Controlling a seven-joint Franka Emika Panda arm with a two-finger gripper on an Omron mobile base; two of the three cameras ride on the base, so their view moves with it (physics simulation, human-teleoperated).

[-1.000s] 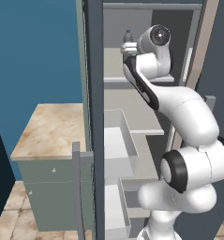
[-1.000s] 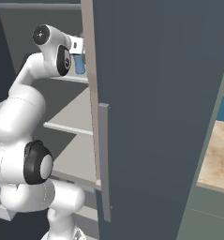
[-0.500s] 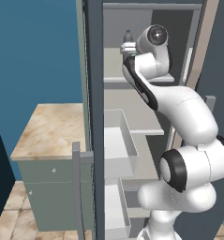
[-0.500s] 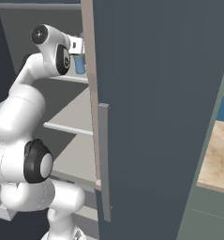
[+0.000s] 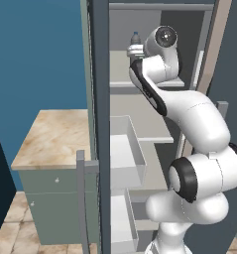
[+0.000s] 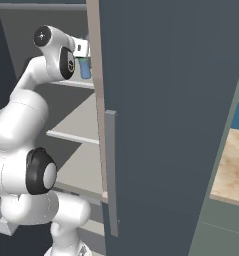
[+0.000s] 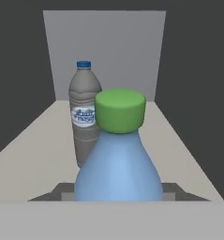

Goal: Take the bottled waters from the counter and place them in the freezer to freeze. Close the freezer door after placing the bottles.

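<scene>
In the hand view my gripper (image 7: 118,191) is shut on the light blue bottle (image 7: 118,168) with the green cap (image 7: 120,111). Just beyond it the smoky grey bottle (image 7: 84,115) stands upright on the freezer's top shelf (image 7: 33,145). From the right base view the blue bottle (image 6: 84,69) hangs under my hand at that shelf (image 6: 71,83); I cannot tell whether its base touches. The grey bottle's top (image 5: 135,37) pokes up behind the hand. The freezer door (image 5: 100,124) with white bins (image 5: 124,149) stands open at the left. The counter (image 5: 55,139) lies left of it.
A second dark door (image 6: 166,100) with a grey bar handle (image 6: 111,170) stands open on the right, close beside my arm. Lower shelves (image 5: 140,116) run under the top one. Another stretch of worktop (image 6: 231,165) shows at far right.
</scene>
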